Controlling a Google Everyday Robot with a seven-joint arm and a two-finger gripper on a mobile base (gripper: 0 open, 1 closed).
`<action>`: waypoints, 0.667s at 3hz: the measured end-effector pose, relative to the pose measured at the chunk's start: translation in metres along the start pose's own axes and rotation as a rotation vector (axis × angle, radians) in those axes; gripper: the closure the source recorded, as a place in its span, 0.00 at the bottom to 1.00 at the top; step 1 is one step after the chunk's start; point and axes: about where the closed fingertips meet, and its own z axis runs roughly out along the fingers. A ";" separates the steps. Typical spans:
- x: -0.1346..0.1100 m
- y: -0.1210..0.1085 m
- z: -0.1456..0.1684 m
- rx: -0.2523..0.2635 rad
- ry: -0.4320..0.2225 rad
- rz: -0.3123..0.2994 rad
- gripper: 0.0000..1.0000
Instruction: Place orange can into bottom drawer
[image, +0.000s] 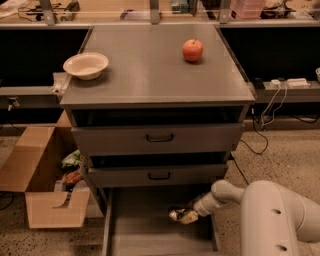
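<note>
The bottom drawer (145, 237) is pulled open, a wide grey tray below two shut drawers with black handles. My gripper (183, 216) reaches in from the right, over the drawer's right middle part. It is shut on the orange can (175, 215), a small shiny gold-brown crinkly cylinder held just above the drawer floor. My white arm (225, 192) runs from the lower right corner to the gripper.
A red-orange apple (192, 50) and a cream bowl (86, 65) sit on the cabinet top (150, 75). An open cardboard box (40, 175) with packets stands on the floor to the left. Cables lie on the floor to the right.
</note>
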 end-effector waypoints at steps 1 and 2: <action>0.012 -0.016 0.014 -0.002 -0.019 0.019 0.74; 0.022 -0.025 0.021 -0.011 -0.069 0.044 0.51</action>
